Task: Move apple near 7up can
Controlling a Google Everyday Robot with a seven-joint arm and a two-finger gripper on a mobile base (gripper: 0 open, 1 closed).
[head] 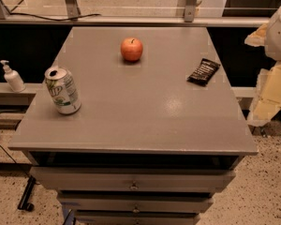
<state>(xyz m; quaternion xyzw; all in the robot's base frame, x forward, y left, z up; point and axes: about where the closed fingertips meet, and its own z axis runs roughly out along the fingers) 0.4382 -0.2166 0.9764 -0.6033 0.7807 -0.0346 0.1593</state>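
Observation:
The red-orange apple (131, 49) with a short dark stem sits upright on the grey cabinet top (140, 107), toward the back centre. The white and green 7up can (62, 90) stands near the left edge, slightly dented and leaning a little, well apart from the apple. My gripper (270, 95) shows as a pale cream shape at the right edge of the view. It is beyond the cabinet's right side, far from both the apple and the can, and holds nothing that I can see.
A black snack packet (203, 71) lies flat near the right edge of the top. A white pump bottle (11, 77) stands on a low ledge to the left of the cabinet. Drawers (133, 182) face the front. A rail (131, 20) runs behind.

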